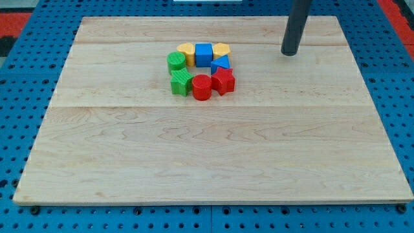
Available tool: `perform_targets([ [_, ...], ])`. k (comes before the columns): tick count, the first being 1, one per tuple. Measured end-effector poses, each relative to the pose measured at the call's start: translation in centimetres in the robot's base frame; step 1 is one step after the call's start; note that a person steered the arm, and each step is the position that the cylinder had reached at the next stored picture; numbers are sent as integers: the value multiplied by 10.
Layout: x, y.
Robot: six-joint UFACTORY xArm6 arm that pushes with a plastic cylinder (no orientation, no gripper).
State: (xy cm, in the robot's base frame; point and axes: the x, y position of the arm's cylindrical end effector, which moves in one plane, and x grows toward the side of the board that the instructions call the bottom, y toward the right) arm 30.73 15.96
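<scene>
Robotics lab, blue pegboard bench [39, 26], wooden board [213, 149]

Dark rod seen from above
A plain, smooth, dark grey cylinder is shown, cut off by the view's top; my tip [289, 54] is bluntly rounded.

The rod [295, 26] (its upper length) is cropped by the view's top.

Ring of eight blocks, upper centre: yellow block [186, 50], blue cube [204, 54], yellow block [221, 50], blue triangular block [220, 63], red star-shaped block [223, 81], red cylinder [202, 87], green block [181, 82], green cylinder [176, 62].
</scene>
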Motion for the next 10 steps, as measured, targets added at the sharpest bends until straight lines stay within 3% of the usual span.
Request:
perform_targets([
  [2, 21, -10],
  [4, -34, -20],
  [5, -34, -43],
  [6, -60, -65],
  [9, -85, -74],
  [10, -60, -103],
])
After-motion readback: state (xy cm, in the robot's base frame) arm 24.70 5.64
